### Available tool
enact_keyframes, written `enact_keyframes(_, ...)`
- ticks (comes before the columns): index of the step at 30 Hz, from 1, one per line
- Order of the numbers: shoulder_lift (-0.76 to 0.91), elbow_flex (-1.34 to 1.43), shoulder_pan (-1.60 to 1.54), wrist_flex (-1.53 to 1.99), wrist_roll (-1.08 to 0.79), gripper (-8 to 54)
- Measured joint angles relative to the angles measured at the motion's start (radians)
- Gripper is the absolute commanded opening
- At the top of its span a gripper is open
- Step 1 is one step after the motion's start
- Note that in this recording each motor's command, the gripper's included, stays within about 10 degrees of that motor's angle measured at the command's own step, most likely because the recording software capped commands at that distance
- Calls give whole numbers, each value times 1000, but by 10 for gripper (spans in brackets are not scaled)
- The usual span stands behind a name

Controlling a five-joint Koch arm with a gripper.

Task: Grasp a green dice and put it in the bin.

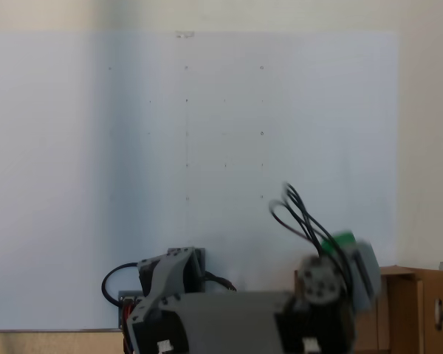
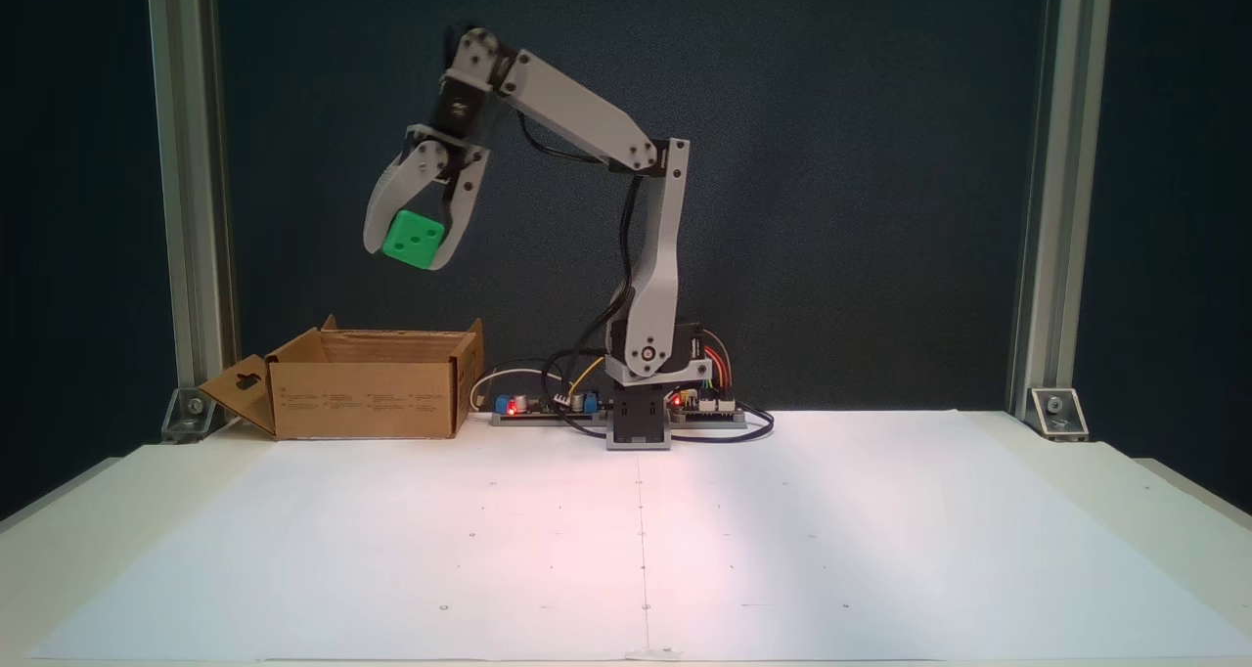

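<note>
The green dice (image 2: 414, 239) is a small bright green cube with dark pips, held high in the air between the grey fingers of my gripper (image 2: 411, 252), which is shut on it. It hangs above the bin (image 2: 367, 398), a brown cardboard box with upright flaps at the back left of the table in a fixed view. In the other fixed view, the dice (image 1: 340, 240) peeks out green beside the blurred gripper (image 1: 351, 254), just above the bin's upper edge at the lower right.
The arm's base (image 2: 641, 422) stands at the back centre with circuit boards and cables (image 2: 548, 403) beside it. A white paper sheet (image 2: 636, 540) with small dot marks covers the table. Metal frame posts (image 2: 191, 188) stand at both back corners.
</note>
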Motion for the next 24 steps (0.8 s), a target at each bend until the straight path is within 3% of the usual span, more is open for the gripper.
enact_keyframes(9, -235, -26, 503, -9, -117, 114)
enact_keyframes(16, -344, -23, 543, -80, -123, 114)
enact_keyframes(24, -345, 284, 463, -311, -123, 114)
